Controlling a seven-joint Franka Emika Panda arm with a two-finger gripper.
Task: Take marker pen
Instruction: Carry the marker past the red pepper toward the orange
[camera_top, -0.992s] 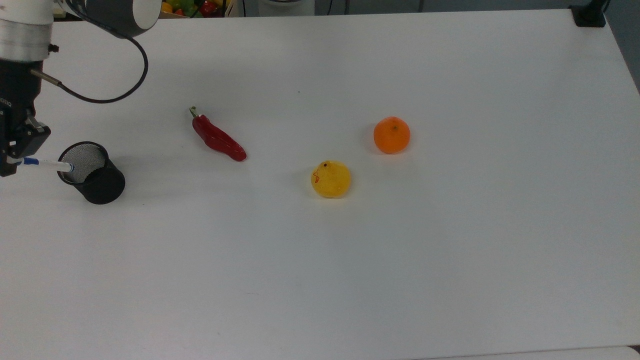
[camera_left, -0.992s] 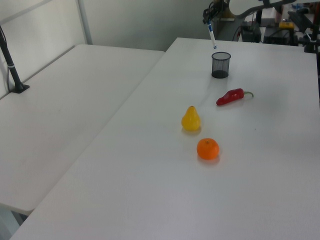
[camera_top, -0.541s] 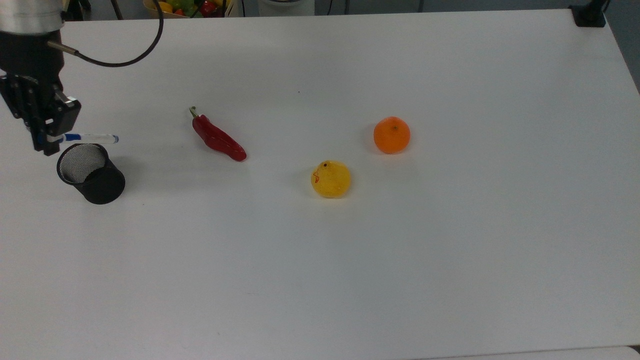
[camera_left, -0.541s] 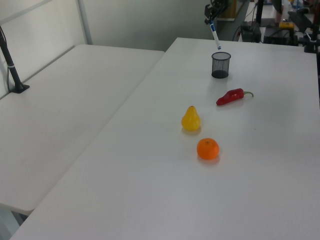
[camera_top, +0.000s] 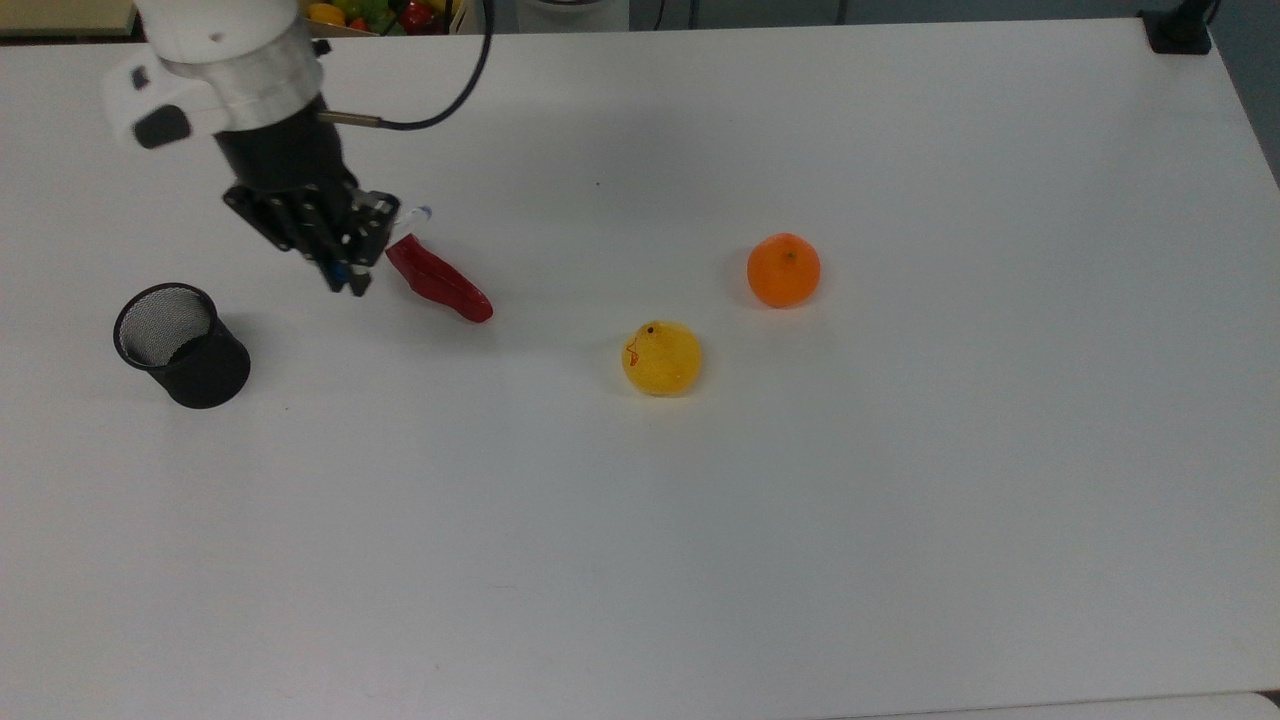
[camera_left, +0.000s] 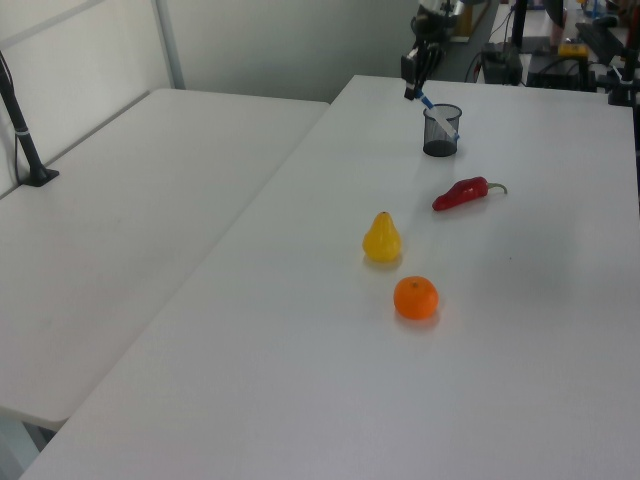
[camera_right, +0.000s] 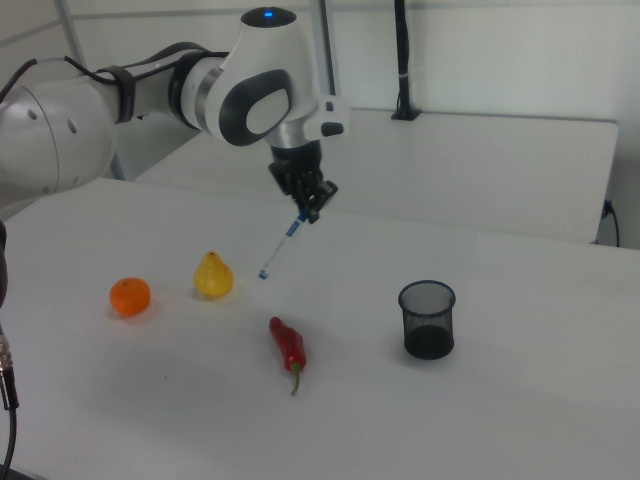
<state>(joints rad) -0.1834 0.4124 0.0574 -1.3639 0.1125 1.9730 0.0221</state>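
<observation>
Currently, gripper: closed on marker pen, held aloft.
Pen position: tilted, above chilli.

A robotics lab: a white robot arm works over a bare white desk, with cabled equipment crowding beyond the desk's far edge.

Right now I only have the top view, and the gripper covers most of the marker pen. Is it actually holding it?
Observer: Yes. In the right view the gripper is shut on the marker pen's upper end.
Operator: Is the pen touching the table?
Observer: No. It hangs tilted in the air, lower tip toward the right view's left.
Operator: Touching the red chilli?
Observer: No. The right view shows a gap between the tip and the red chilli.
</observation>
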